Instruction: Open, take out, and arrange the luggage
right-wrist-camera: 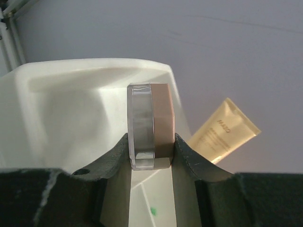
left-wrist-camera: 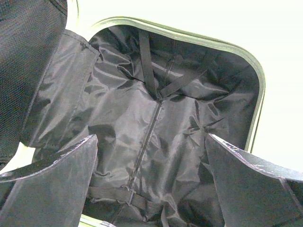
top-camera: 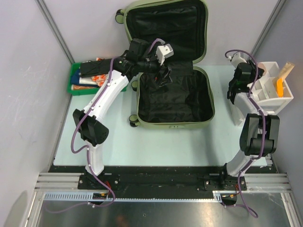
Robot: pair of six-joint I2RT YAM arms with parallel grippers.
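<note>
- Nearest to me, the table (top-camera: 142,142) lies bare between the arm bases and the luggage (top-camera: 173,71); that strip gives me room to move.
- I see the luggage at centre, open, its base flat on the table and its lid standing up at the far edge, black lining showing in both halves.
- My left gripper (left-wrist-camera: 151,138) hangs over the base's far-left corner, jaws spread wide with nothing between them, just inside the rim.
- My right gripper (right-wrist-camera: 150,142) is clamped on a jar (right-wrist-camera: 150,126), over the white organizer (top-camera: 272,87) at the table's right edge.
- A tube (right-wrist-camera: 225,130) stands in the organizer beyond the jar.
- My left arm hides part of the green tray (top-camera: 75,80) by the left wall, but I can still see some of its contents.
- From above, the lid's top edge nearly meets the frame, and my right fingers sit hidden under the wrist.
</note>
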